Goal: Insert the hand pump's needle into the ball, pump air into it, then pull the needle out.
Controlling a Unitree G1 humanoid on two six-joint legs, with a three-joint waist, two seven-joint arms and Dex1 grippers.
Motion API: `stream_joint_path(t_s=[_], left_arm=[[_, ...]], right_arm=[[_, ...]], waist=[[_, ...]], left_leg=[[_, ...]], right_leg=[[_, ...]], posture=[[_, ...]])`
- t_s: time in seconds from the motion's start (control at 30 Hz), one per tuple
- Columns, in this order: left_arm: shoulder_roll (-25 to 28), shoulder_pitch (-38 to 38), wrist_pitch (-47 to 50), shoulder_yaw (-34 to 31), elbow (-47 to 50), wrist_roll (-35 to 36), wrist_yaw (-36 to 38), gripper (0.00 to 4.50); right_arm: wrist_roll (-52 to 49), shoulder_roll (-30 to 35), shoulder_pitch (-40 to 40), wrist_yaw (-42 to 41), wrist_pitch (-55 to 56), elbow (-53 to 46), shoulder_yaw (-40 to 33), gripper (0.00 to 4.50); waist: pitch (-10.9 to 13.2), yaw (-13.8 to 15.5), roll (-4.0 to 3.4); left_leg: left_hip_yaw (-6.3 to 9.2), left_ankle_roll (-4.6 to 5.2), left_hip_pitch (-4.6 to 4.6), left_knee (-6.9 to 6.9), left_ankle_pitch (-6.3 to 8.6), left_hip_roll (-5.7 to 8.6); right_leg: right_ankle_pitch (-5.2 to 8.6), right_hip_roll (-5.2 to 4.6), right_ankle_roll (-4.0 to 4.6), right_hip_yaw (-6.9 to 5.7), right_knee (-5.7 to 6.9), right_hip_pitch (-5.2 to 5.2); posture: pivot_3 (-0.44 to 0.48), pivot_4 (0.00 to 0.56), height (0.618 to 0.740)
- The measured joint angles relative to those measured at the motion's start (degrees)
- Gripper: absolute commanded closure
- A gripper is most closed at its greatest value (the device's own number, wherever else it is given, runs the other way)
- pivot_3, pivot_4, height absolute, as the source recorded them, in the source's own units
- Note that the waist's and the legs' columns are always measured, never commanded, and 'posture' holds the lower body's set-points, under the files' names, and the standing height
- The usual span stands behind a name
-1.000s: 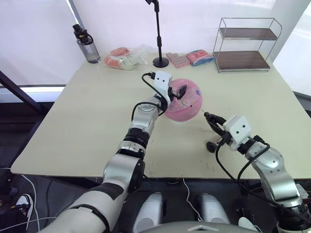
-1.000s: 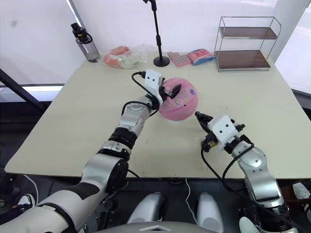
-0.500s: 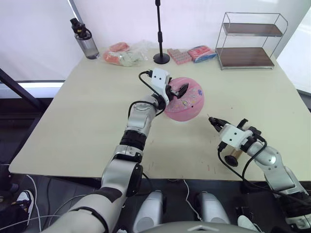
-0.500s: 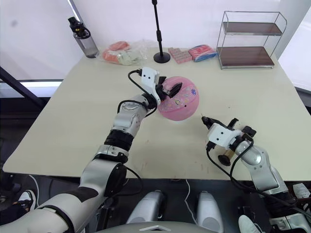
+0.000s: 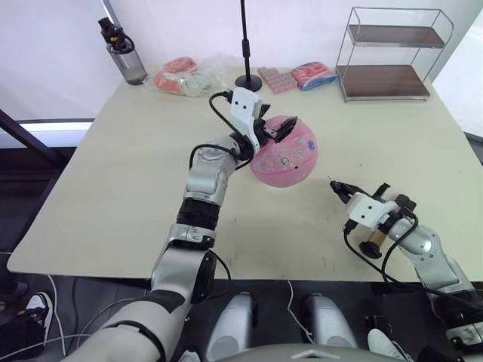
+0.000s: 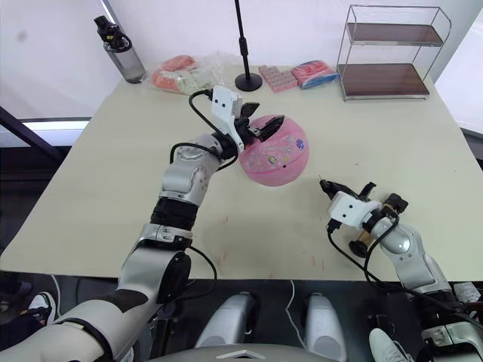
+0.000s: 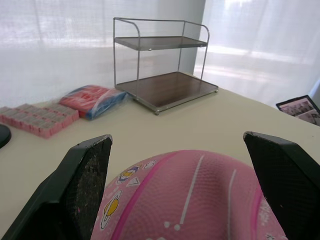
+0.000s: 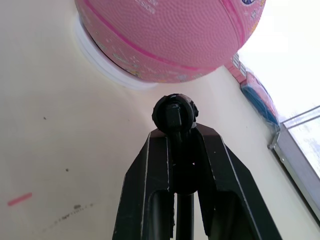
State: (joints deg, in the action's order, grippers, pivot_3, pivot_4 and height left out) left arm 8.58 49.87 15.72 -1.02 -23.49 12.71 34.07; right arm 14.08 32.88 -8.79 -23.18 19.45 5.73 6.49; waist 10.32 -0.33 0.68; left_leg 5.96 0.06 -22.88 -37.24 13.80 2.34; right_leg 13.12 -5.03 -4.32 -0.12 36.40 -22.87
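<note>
Pink ball [image 5: 285,153] on white ring base, mid surface [image 5: 136,181], somewhat toward the back. Left pincer [image 5: 278,133] over ball's top-left, fingers [image 7: 82,190] spread wide, straddling ball's upper curve w/o gripping; contact w/ ball can't tell. Right pincer [image 5: 341,188] near front-right of surface, well apart from ball, pointing toward it, clamped on black fitting [image 8: 174,113] at hose tip; needle [image 5: 330,182] too small to make out clearly. Hand pump [image 5: 371,246] below right wrist, gold barrel partly hidden by arm, black arm cable looping beside it. At back edge: wire rack [image 5: 389,53], water bottle [image 5: 121,54], black stand [image 5: 247,60], pink packets [image 5: 297,77], plastic bag [image 5: 189,78].
</note>
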Motion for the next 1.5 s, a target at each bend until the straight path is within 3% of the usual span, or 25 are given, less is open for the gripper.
stream_joint_path(t_s=[0.27,0.33,0.57,0.8,1.17,1.5], left_arm=[[4.96,-2.26,4.16,0.35,9.38,4.06,7.98,0.00],[9.67,-6.64,6.42,1.57,15.09,6.95,14.93,0.00],[20.76,-15.76,10.31,1.76,24.14,12.21,28.10,0.00],[25.58,-20.97,11.60,2.01,30.48,15.10,34.02,0.00],[28.31,-24.93,12.54,2.01,33.89,17.96,37.03,0.00],[28.30,-26.66,11.85,2.00,34.27,18.67,37.28,0.00]], right_arm=[[-0.02,0.12,-0.04,0.16,1.27,1.61,-0.62,4.44],[-0.02,0.54,0.06,0.21,1.97,2.27,-0.75,4.44],[-0.02,1.35,-1.15,1.37,3.45,7.07,-1.51,4.44],[-0.32,1.83,-3.53,2.53,4.08,10.92,-3.06,4.44],[-3.04,2.19,-2.63,2.97,4.22,12.24,-5.51,4.44],[-8.66,2.86,3.78,-3.08,0.83,4.49,-5.79,4.44]], waist=[[0.01,-0.41,-0.01],[0.02,-0.68,-0.03],[0.05,-0.47,-0.01],[0.06,-0.60,0.00],[0.05,-0.55,0.00],[0.05,-0.55,0.00]], left_leg=[[-0.08,0.00,0.03,0.02,0.00,-0.03],[-0.22,0.00,0.08,0.05,0.00,-0.06],[-0.45,0.07,0.08,0.03,0.04,-0.08],[-0.62,0.22,0.16,-0.01,0.12,-0.14],[-0.84,0.27,0.18,-0.03,0.15,-0.29],[-0.93,0.29,0.23,-0.07,0.15,-0.35]], right_leg=[[-0.01,0.01,0.01,0.06,0.00,-0.01],[-0.01,0.03,0.02,0.21,0.05,-0.07],[-0.01,0.04,0.04,0.46,0.31,-0.27],[-0.03,0.08,0.05,0.64,0.37,-0.29],[-0.04,0.15,0.07,0.79,0.39,-0.32],[-0.06,0.17,0.08,0.85,0.43,-0.33]], posture=[[0.000,0.150,0.731],[0.000,0.150,0.731],[0.000,0.150,0.731],[0.000,0.150,0.731],[0.000,0.150,0.731],[0.000,0.150,0.731]])
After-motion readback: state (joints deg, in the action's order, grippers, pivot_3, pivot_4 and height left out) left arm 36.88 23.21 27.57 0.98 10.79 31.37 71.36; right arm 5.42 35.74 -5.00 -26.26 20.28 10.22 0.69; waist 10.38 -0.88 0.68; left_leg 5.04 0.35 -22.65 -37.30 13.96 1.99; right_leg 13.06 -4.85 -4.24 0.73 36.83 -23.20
